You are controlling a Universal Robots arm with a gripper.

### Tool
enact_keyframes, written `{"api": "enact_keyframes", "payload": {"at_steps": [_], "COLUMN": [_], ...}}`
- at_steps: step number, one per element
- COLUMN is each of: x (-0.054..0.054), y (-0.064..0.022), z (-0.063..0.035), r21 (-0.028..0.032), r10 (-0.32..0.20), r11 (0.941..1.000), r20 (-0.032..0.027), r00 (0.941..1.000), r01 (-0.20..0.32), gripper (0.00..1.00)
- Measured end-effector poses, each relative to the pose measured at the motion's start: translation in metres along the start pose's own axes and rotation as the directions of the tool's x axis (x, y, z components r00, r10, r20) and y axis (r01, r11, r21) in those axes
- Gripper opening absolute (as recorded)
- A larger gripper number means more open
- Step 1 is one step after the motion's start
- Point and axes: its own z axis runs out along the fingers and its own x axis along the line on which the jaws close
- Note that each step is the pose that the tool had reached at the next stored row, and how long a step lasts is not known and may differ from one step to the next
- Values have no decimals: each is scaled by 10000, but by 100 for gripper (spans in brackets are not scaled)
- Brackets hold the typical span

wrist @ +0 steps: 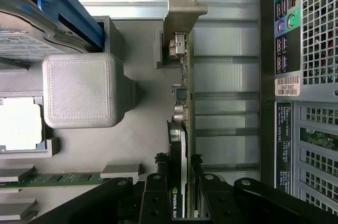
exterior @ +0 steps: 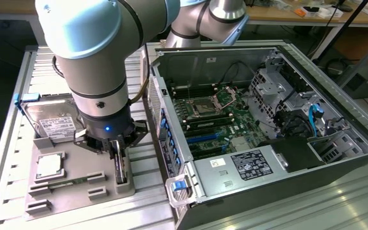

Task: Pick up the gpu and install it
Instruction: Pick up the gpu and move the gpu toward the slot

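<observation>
exterior view: the end effector [exterior: 119, 152] hangs over the gpu [exterior: 121, 175], which stands on edge in the grey holder [exterior: 75, 160] on the worktop [exterior: 5, 182].

wrist view: its fingers [wrist: 161, 179] seem clamped on both faces of the card. a good grasp wants them square to the board, with even pressure.

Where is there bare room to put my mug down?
Free: the slatted metal table strip beside the grey plastic tray at the exterior view's left, and the strip between tray and open dark computer case. Crowded: the tray, where the hand is at the black graphics card.
</observation>
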Motion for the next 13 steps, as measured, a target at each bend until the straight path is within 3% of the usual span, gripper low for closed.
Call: {"api": "enact_keyframes", "payload": {"at_steps": [13], "x": [-8], "y": [7], "z": [-183], "r21": [0], "r10": [0], "r11": [10000], "r20": [0], "r00": [10000], "r01": [0], "gripper": [27]}}
